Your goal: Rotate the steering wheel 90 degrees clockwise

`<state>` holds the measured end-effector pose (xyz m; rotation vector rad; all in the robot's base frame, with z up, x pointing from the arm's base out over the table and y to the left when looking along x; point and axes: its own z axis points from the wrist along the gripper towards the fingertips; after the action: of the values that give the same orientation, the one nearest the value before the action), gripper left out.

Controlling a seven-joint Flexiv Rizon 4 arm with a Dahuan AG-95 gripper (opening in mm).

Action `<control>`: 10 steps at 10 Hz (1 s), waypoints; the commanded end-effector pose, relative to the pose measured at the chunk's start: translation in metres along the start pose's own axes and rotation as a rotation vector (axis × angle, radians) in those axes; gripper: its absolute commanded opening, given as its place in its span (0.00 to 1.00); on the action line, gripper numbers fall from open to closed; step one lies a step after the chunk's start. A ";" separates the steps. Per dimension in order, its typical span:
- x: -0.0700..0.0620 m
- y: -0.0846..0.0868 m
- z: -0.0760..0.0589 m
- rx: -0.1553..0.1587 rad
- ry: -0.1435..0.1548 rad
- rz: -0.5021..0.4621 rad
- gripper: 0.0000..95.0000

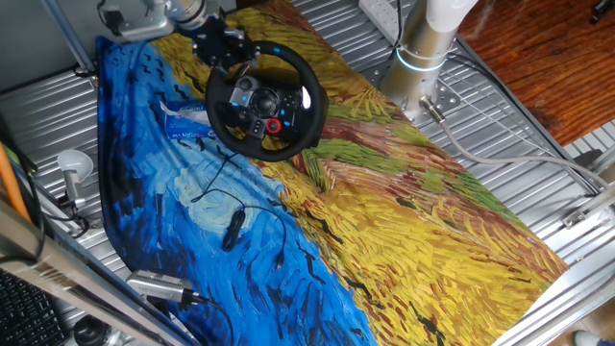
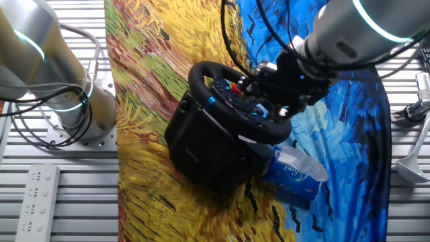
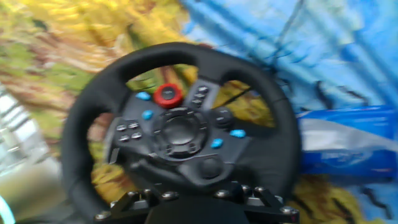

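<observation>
The black steering wheel (image 1: 265, 101) stands on its base on the painted cloth, with a red knob (image 1: 274, 125) and bluish accents on its hub. It also shows in the other fixed view (image 2: 238, 101) and fills the hand view (image 3: 180, 130), which is blurred. My gripper (image 1: 231, 60) is at the rim's far upper-left part and appears closed on it. In the other fixed view the gripper (image 2: 272, 111) sits over the rim's right side. In the hand view the near rim runs into the gripper (image 3: 193, 200), and the fingertips are hidden.
A blue tissue pack (image 1: 187, 120) lies right beside the wheel's base and also shows in the other fixed view (image 2: 295, 171). A small black cabled device (image 1: 232, 229) lies on the blue cloth. The arm's base (image 1: 423, 58) stands beyond the cloth. A power strip (image 2: 37, 198) lies on the metal table.
</observation>
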<state>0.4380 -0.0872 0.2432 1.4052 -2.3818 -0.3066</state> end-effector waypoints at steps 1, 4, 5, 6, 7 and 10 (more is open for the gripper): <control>-0.005 0.021 0.000 -0.075 0.042 -0.010 0.60; -0.018 0.045 0.002 -0.155 0.077 -0.053 0.60; -0.018 0.048 0.005 -0.171 0.082 -0.095 0.60; -0.015 0.050 0.008 -0.183 0.082 -0.135 0.60; -0.009 0.053 0.015 -0.195 0.080 -0.178 0.60; 0.003 0.056 0.025 -0.262 0.095 -0.218 0.60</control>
<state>0.3813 -0.0610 0.2405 1.5233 -2.0590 -0.5503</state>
